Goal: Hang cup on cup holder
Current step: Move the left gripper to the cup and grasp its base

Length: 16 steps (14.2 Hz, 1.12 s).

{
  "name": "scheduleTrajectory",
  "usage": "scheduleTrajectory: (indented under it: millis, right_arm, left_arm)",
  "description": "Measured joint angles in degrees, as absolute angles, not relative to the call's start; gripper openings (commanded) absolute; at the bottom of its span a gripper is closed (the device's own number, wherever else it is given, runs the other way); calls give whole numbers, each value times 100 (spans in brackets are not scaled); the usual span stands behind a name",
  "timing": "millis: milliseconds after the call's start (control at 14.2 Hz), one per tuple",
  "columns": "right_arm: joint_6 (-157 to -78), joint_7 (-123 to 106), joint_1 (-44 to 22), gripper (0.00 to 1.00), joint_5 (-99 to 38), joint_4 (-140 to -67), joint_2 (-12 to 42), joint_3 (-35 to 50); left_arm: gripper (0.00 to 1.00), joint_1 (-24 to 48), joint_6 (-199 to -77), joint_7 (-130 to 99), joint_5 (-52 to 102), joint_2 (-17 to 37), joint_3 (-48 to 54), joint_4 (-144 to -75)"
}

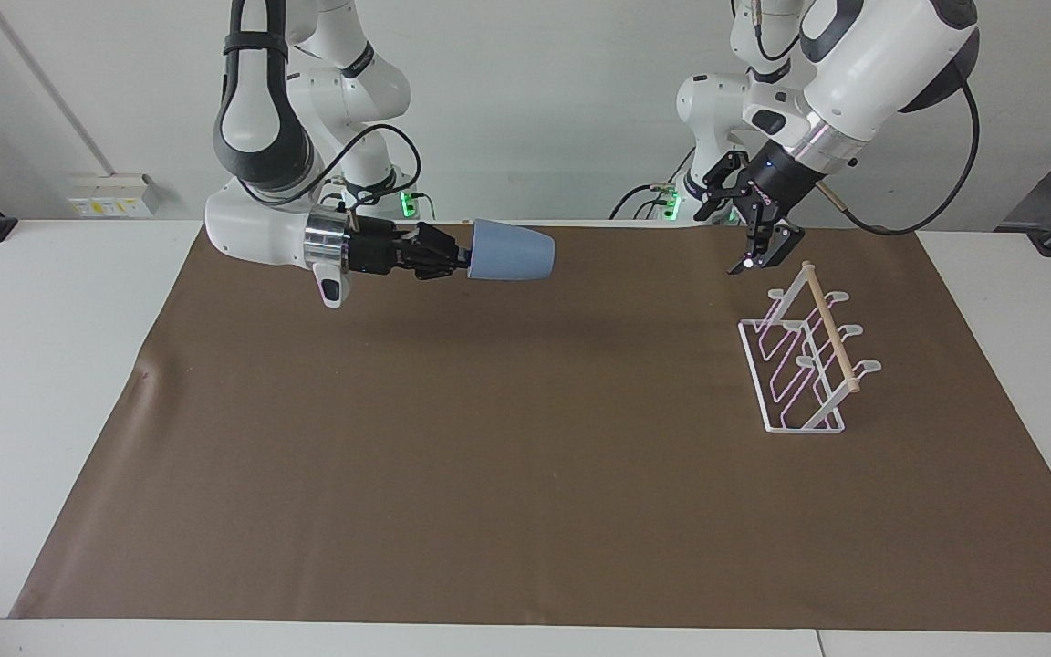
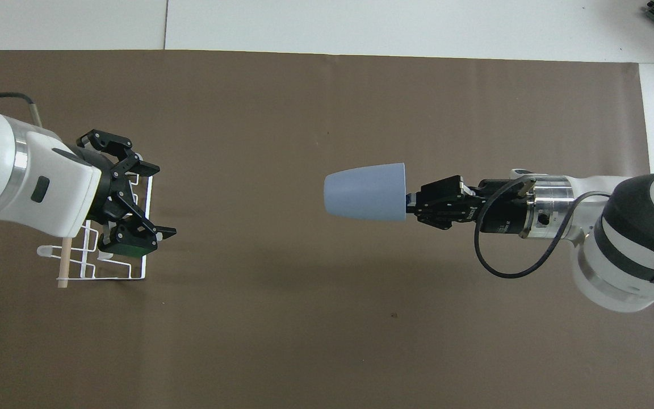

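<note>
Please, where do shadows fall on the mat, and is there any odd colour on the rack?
Facing view: a soft, wide shadow lies on the brown paper mat under the light-blue plastic cup; the white wire rack shows a pink tint on its prongs. Overhead view: the rack looks plain white, the shadows faint.

Readable text: none.
Right gripper point(image 2: 412, 205): small white marking on its black body, too small to read.
Cup point(image 2: 365, 191): plain, unmarked.
</note>
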State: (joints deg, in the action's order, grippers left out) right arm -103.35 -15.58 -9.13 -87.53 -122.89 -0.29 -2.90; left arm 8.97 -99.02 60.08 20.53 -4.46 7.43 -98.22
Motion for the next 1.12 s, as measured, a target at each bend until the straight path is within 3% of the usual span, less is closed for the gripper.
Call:
scheduleTrajectory:
  millis: [492,1125]
  right_arm:
    - [-10937,-1538,-1657,0,-9263,-12356,-77,-282]
    - [-10962,-1533,-1714,0,-9338,-12386,-101,-289]
  left_arm:
    - [100,1584,-10623,5985,2060,-446,765,-9825]
    - [100,2081,-11239,5352,2065,-441,763,-9870]
